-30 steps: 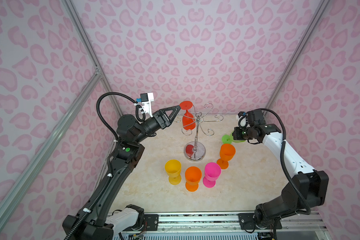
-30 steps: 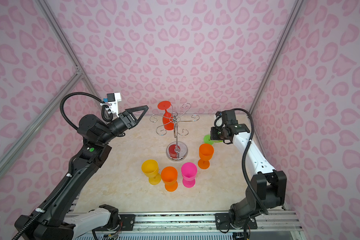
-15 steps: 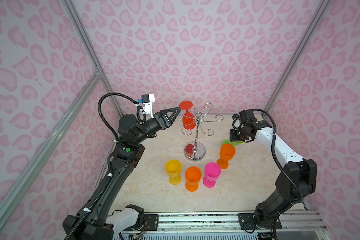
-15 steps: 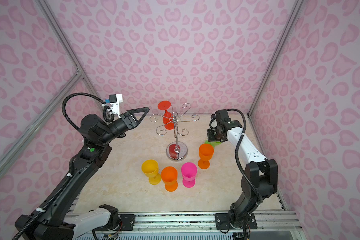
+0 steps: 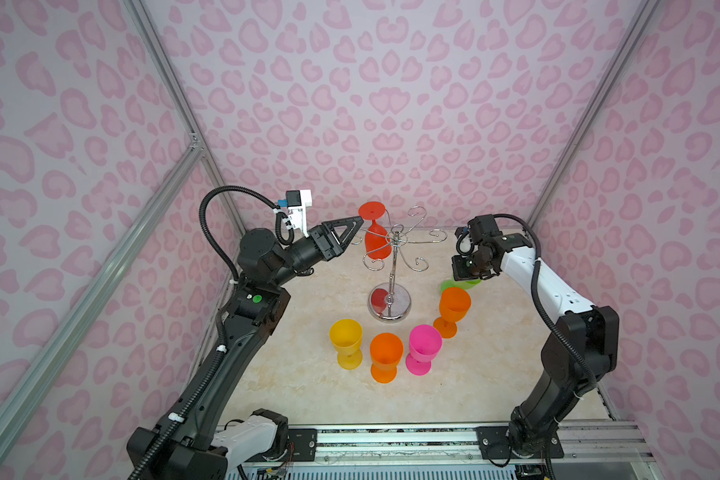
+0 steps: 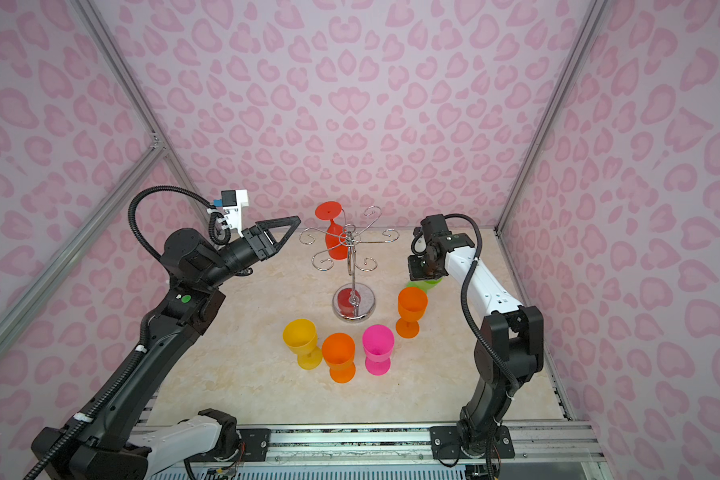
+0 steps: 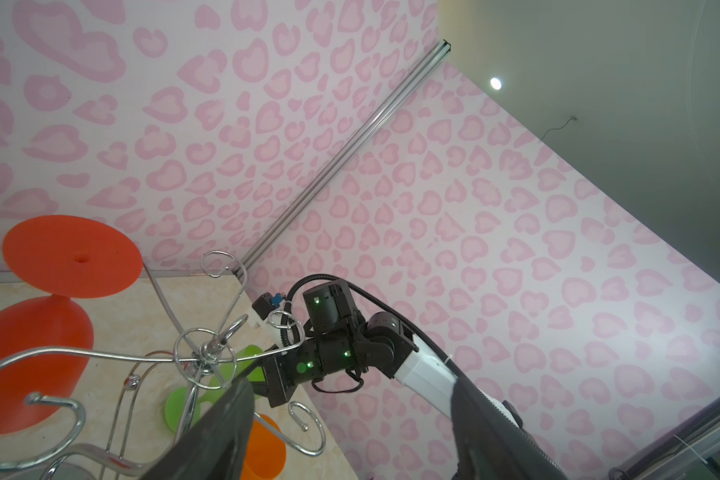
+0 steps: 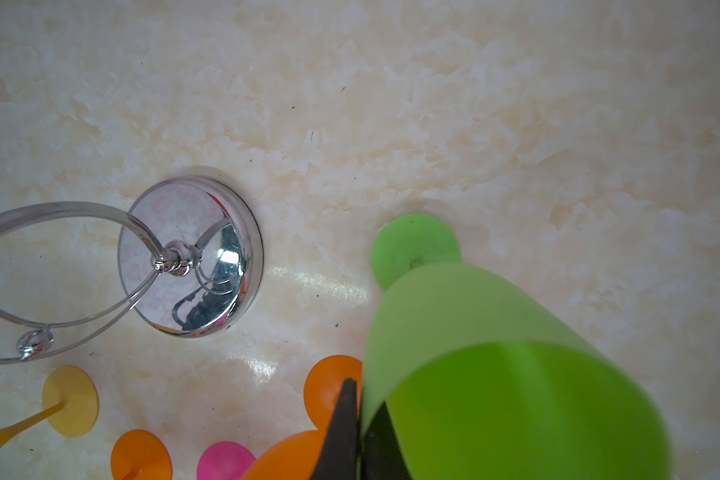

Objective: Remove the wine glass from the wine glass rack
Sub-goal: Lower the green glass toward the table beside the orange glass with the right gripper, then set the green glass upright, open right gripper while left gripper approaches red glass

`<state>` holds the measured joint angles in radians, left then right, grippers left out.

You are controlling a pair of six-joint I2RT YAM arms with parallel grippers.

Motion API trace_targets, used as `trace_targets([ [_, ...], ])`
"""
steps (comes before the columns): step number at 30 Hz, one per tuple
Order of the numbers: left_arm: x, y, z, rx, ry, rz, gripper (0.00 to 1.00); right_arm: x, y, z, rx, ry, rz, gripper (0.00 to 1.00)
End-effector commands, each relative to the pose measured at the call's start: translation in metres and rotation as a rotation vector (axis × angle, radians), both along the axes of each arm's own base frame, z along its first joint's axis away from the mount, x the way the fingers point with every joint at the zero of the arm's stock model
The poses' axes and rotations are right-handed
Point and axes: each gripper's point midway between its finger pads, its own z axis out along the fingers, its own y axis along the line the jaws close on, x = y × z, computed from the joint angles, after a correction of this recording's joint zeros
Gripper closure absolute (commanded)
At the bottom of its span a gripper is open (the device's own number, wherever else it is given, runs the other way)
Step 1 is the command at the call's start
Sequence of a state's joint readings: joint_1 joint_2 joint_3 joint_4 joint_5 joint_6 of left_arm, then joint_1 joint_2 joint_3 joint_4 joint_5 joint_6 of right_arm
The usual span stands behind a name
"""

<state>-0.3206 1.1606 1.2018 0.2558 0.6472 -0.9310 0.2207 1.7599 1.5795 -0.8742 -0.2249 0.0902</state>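
A red wine glass (image 5: 377, 243) (image 6: 336, 246) (image 7: 30, 353) hangs upside down on the chrome wine glass rack (image 5: 391, 270) (image 6: 352, 266) (image 7: 202, 353) at the table's middle back. My left gripper (image 5: 356, 226) (image 6: 289, 226) (image 7: 350, 415) is open and stands just left of that glass, level with its stem, not touching it. My right gripper (image 5: 468, 276) (image 6: 422, 275) (image 8: 360, 399) is shut on the rim of a green wine glass (image 5: 460, 284) (image 6: 425, 284) (image 8: 495, 374), tilted and low over the table to the right of the rack's mirrored base (image 8: 192, 253). Whether its foot touches the table I cannot tell.
A yellow glass (image 5: 346, 343), an orange glass (image 5: 385, 357), a pink glass (image 5: 422, 349) and a second orange glass (image 5: 452, 309) stand upright in front of the rack. The last one is right beside the green glass. Pink patterned walls close in the back and sides.
My right arm has drawn its elbow in and carried the green glass a little lower and leftward. My left gripper has hardly moved and stays open beside the red glass.
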Motion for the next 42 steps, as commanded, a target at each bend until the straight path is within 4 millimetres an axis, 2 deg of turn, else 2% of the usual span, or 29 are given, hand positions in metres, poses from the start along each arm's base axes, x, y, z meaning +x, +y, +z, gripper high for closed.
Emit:
trace_targets([
  [1, -0.003, 0.0, 0.001, 0.012, -0.022, -0.005, 0.24, -0.004, -0.001, -0.006, -0.014, 0.031, 0.002, 0.94],
  [9, -0.003, -0.001, -0.002, 0.016, -0.017, -0.011, 0.24, 0.0, 0.0, 0.002, -0.01, 0.005, -0.008, 0.81],
  [20, 0.0, 0.0, -0.006, 0.023, -0.009, -0.004, 0.24, 0.003, 0.002, 0.019, 0.02, -0.05, -0.017, 0.75],
  [29, 0.01, 0.004, -0.01, 0.025, 0.012, 0.021, 0.24, 0.001, 0.007, 0.05, 0.123, -0.137, -0.023, 0.72],
  [34, 0.026, 0.013, -0.016, 0.034, 0.031, 0.067, 0.24, -0.002, 0.005, 0.066, 0.185, -0.182, -0.038, 0.72],
  [37, 0.043, 0.022, -0.026, 0.037, 0.06, 0.099, 0.24, -0.005, 0.001, 0.084, 0.235, -0.236, -0.053, 0.71],
  [38, 0.049, 0.024, -0.029, 0.039, 0.069, 0.106, 0.24, -0.01, -0.001, 0.077, 0.242, -0.224, -0.064, 0.71],
  [42, 0.07, 0.034, -0.036, 0.065, 0.073, 0.168, 0.24, -0.019, -0.011, 0.094, 0.27, -0.296, -0.102, 0.71],
])
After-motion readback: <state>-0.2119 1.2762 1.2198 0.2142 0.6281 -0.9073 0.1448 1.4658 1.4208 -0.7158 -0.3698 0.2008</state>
